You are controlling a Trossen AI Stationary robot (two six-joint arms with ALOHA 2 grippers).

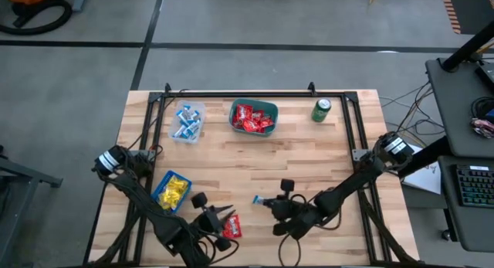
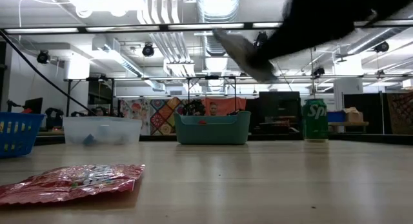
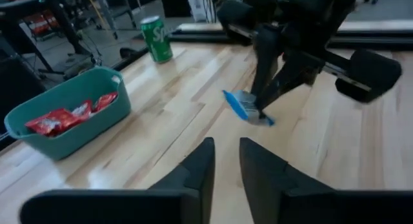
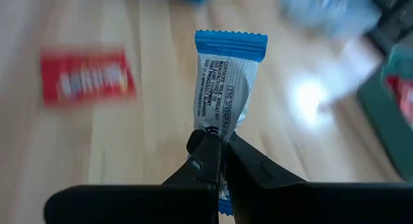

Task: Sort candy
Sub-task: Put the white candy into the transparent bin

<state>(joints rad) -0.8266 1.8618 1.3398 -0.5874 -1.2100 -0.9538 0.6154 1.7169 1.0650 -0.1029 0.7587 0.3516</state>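
the right gripper [image 4: 218, 161] pinches a blue-and-white candy [image 4: 226, 95] by its middle, up off the table [image 1: 309, 167]. it could slip out and drop. the left gripper [image 3: 224, 161], fingers slightly apart, waits by the red packet [image 1: 231, 225].

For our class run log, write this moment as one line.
right gripper: shut on blue-and-white candy, lifted | left gripper: open, empty, near red packet | teal bin: reds

Right gripper [image 4: 221, 161] clamped shut; left gripper [image 3: 226, 161] parted.
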